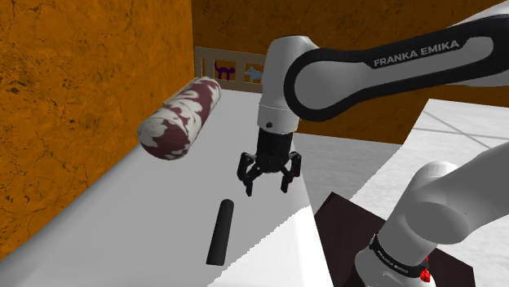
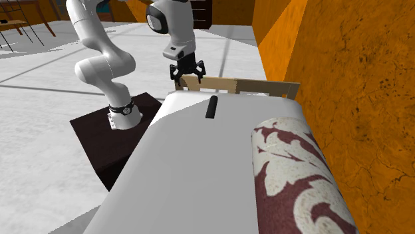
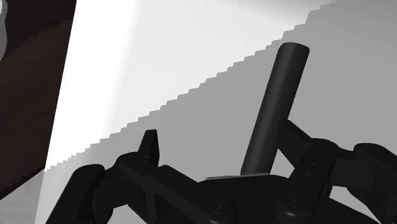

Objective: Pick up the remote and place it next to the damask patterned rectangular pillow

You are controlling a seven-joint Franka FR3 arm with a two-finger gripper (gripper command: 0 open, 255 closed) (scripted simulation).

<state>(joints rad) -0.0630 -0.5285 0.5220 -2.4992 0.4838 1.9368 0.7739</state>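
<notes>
Centre frame, the hand hangs with fingers apart, empty. The dark remote lies lower centre on the surface. The patterned pillow lies upper left.

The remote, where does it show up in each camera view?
Shoulder view: remote, lower centre, on the white surface.
Second exterior view: upper centre, at the surface's far end.
Wrist view: just ahead of the end effector.
Shared landmark: the white surface.
</notes>
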